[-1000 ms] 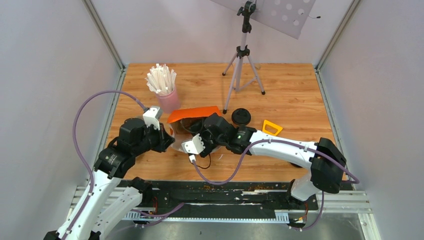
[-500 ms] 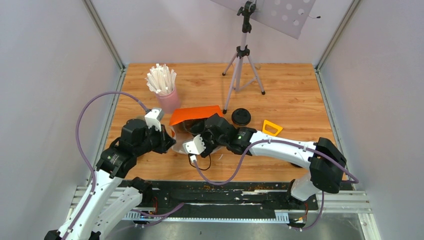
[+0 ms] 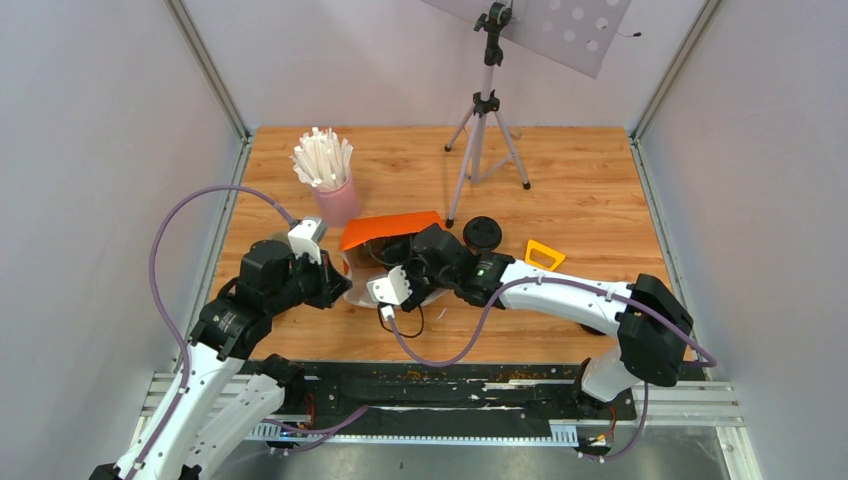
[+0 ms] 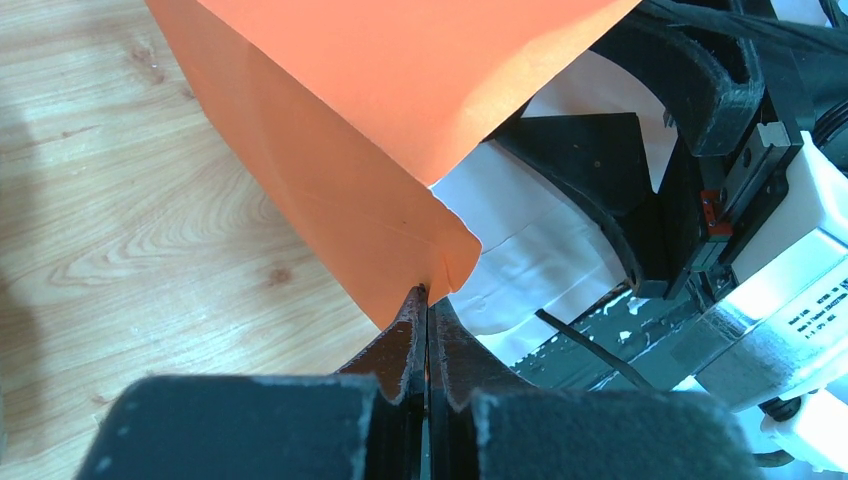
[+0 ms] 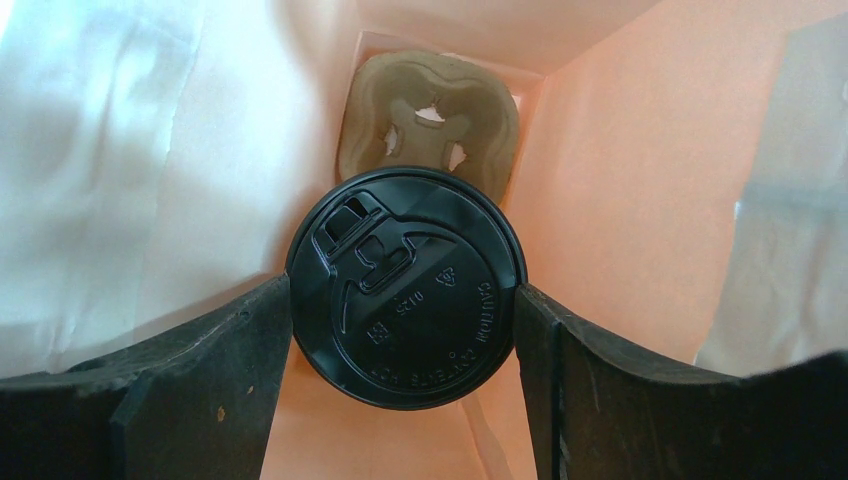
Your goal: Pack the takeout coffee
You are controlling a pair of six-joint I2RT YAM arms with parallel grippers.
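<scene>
done: cup [image 5: 410,250] lidded, inside bag [image 4: 380,130], over tray [image 5: 375,95] | left gripper [image 4: 427,300]: clamped on bag edge | right gripper [image 5: 402,300]: grasping cup | todo, likely: seat cup in tray, let go, pull out

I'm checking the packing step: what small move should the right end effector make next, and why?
Probably ease the coffee cup deeper into the orange bag. The right end effector holds it short of the pulp tray at the bottom, while the left end effector pinches the bag's edge.
</scene>
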